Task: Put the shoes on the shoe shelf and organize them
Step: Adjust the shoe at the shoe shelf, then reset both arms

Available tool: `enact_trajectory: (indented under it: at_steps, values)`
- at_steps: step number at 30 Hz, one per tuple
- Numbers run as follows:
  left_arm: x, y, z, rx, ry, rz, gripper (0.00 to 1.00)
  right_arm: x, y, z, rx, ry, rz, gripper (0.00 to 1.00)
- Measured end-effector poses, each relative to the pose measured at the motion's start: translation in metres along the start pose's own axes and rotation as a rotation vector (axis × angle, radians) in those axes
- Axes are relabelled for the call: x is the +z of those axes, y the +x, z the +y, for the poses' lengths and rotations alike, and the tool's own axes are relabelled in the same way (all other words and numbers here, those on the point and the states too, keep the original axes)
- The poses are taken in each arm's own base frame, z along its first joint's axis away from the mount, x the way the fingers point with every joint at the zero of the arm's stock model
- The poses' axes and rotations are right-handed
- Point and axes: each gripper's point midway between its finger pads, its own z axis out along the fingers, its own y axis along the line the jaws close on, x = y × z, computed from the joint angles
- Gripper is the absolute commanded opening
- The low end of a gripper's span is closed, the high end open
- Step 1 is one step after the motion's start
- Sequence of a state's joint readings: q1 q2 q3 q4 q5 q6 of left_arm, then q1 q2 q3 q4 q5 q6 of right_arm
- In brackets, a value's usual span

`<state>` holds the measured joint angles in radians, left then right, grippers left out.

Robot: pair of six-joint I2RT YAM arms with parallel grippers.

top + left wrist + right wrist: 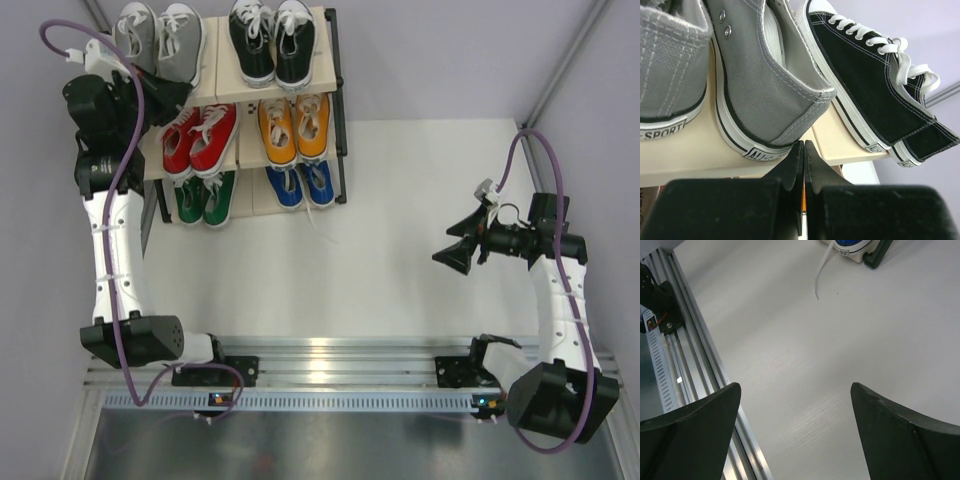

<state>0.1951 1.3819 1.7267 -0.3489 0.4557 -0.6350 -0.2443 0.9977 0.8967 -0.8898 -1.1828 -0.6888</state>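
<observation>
My left gripper (pixel 804 146) pressed together, empty, beside grey pair (pixel 765 80); right gripper (pixel 794 390) spread, empty. All shoes (pixel 212 135) on shelf (pixel 341 100), far-left corner; task seems done.

A: How's the left arm sitting?
B: Stretched far forward. The left end effector (pixel 803 146) has both fingers (pixel 790 167) pressed flat together, gripping nothing.
A: And the right one?
B: Elbow bent, wrist aimed inward to the left. The right end effector (pixel 453 252) is spread wide apart and empty
</observation>
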Motion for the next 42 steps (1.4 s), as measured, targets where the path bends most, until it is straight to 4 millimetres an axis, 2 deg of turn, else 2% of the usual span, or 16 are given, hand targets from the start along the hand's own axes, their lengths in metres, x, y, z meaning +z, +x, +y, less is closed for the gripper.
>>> enact_trajectory:
  at_steps: [5,10,11,12,14,16,18,20,24,27,28,32,34,36,39,42]
  values:
    - [0.003,-0.001,0.002,0.008,-0.006,-0.003,0.0,0.0,0.0,0.0,0.001,0.0,0.0,0.91]
    - [-0.002,-0.004,0.001,0.019,-0.02,-0.018,0.13,0.0,0.0,0.0,0.001,0.0,0.0,0.91]
    - [-0.005,-0.005,0.0,0.023,-0.021,-0.022,0.17,0.0,0.0,0.0,0.001,0.0,0.0,0.91]
    - [-0.01,-0.006,-0.003,0.03,-0.02,-0.03,0.28,0.0,0.0,0.0,0.001,0.0,0.0,0.91]
    - [-0.022,-0.009,-0.01,0.047,-0.012,-0.05,0.42,0.0,0.0,0.0,0.0,0.002,0.002,0.91]
    - [-0.039,-0.008,-0.019,0.067,-0.004,-0.066,0.63,0.0,0.001,-0.001,0.001,0.006,0.005,0.91]
    - [-0.059,-0.005,-0.028,0.103,0.007,-0.09,0.77,0.0,0.001,-0.002,-0.001,0.009,0.007,0.91]
    - [-0.084,0.004,-0.034,0.136,0.016,-0.11,0.81,-0.001,0.001,-0.003,-0.002,0.015,0.009,0.92]
    - [-0.125,0.038,-0.032,0.197,0.02,-0.119,0.84,-0.002,0.001,-0.007,-0.012,0.041,0.018,0.93]
    - [-0.15,0.088,-0.012,0.228,0.018,-0.092,0.84,-0.004,-0.001,-0.012,-0.028,0.077,0.02,0.96]
    - [-0.153,0.105,-0.002,0.229,0.014,-0.075,0.84,-0.004,-0.002,-0.014,-0.039,0.092,0.02,0.99]
    - [-0.152,0.179,0.052,0.184,-0.049,0.057,0.87,-0.008,-0.003,-0.025,-0.049,0.172,0.024,1.0]
    - [-0.152,0.21,0.075,0.148,-0.089,0.128,0.87,-0.011,-0.003,-0.033,-0.05,0.228,0.028,0.99]
    - [-0.154,0.233,0.09,0.128,-0.111,0.177,0.87,-0.014,-0.003,-0.04,-0.052,0.28,0.031,0.99]
    - [-0.157,0.247,0.099,0.121,-0.123,0.203,0.88,-0.022,-0.005,-0.054,-0.054,0.391,0.025,1.0]
    - [-0.158,0.245,0.097,0.133,-0.119,0.189,0.89,-0.034,-0.008,-0.067,-0.049,0.521,0.009,0.99]
